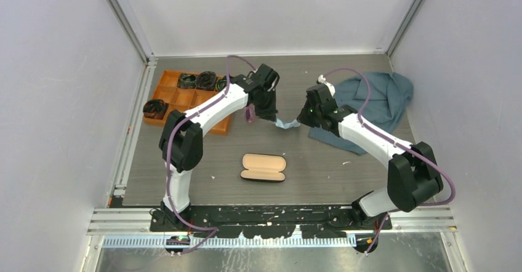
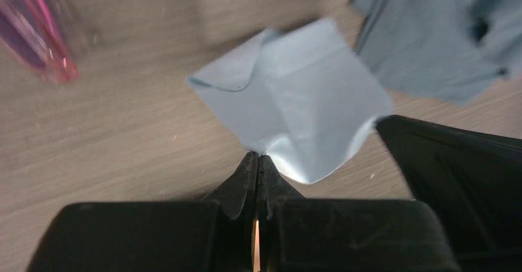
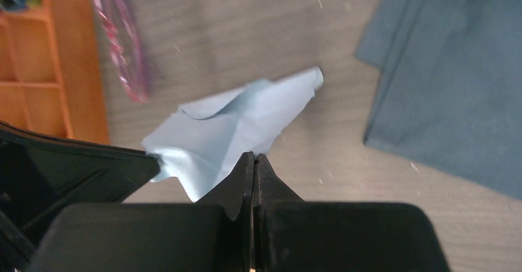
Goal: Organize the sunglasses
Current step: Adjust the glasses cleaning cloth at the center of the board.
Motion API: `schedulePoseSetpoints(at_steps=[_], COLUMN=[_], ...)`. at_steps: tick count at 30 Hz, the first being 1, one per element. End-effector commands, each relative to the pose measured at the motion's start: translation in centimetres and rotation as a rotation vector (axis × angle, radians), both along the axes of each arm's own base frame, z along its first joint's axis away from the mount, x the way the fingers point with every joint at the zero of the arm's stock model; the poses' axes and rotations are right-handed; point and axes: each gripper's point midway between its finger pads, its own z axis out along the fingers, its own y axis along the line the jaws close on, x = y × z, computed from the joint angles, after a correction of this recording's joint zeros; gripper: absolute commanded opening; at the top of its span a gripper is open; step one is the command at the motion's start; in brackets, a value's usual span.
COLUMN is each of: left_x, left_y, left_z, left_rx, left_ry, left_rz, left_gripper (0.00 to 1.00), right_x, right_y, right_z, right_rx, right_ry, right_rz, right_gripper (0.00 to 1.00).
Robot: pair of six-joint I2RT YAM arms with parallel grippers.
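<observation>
Sunglasses point(image 3: 120, 44): lying on the table point(image 1: 203, 155), just beside the right-hand edge of the orange tray point(image 3: 55, 69). They are near the light-blue cloth point(image 3: 240, 124) but apart from it, and no finger touches them.
Long axis: in the right wrist view the folded purple-pink frame runs alongside the tray's edge, from the arm bases' side toward the far wall. Which end is which is too blurred to tell.
Left gripper point(image 2: 258, 159): fingers pressed together, pinching one edge of the light-blue cloth.
Right gripper point(image 3: 253, 159): fingers together too, pinching the opposite edge. The cloth spans between the two grippers.
Top view only: the black case point(image 1: 263, 167) lies open with its tan lining up, nearer the bases and well apart from the sunglasses. Here the sunglasses are probably the small purple sliver beside the left arm's wrist.
Wrist views only: both pinches close up. The left wrist view catches just one pink end of the frame at its corner.
Grey-blue cloth point(image 1: 375, 103): rumpled, at the far right.
</observation>
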Motion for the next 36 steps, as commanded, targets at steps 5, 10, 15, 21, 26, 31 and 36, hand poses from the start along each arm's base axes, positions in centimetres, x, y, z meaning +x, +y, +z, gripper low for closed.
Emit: schedulePoseSetpoints(at_steps=[5, 10, 15, 21, 26, 31, 36], left_x=[8.8, 13.1, 13.6, 9.7, 4.7, 0.3, -2.4], left_y=[-0.2, -0.8, -0.3, -0.5, 0.0, 1.2, 2.0], left_z=[4.9, 6.7, 6.3, -0.9, -4.8, -6.0, -6.4], left_rx=[-0.039, -0.133, -0.156, -0.184, -0.171, -0.110, -0.078], left_ry=[-0.175, -0.222, -0.234, -0.064, 0.053, 0.107, 0.146], left_rz=[-0.022, -0.039, -0.035, -0.053, -0.052, -0.066, -0.057], left_gripper=[0.00, 0.00, 0.00, 0.00, 0.00, 0.00, 0.00], right_x=[9.8, 13.7, 13.3, 8.5, 4.3, 0.6, -1.7], right_y=[-0.2, -0.7, -1.7, -1.4, -1.8, -1.8, -1.9], right_z=[6.4, 8.4, 7.4, -1.1, -4.8, -6.0, -6.4], right_rx=[-0.016, -0.015, -0.042, 0.000, 0.014, 0.025, 0.024], right_ry=[-0.202, -0.246, -0.231, -0.032, 0.070, 0.129, 0.156], right_rz=[-0.049, -0.073, -0.080, -0.052, -0.029, 0.011, 0.020], right_gripper=[0.01, 0.01, 0.01, 0.01, 0.00, 0.00, 0.01])
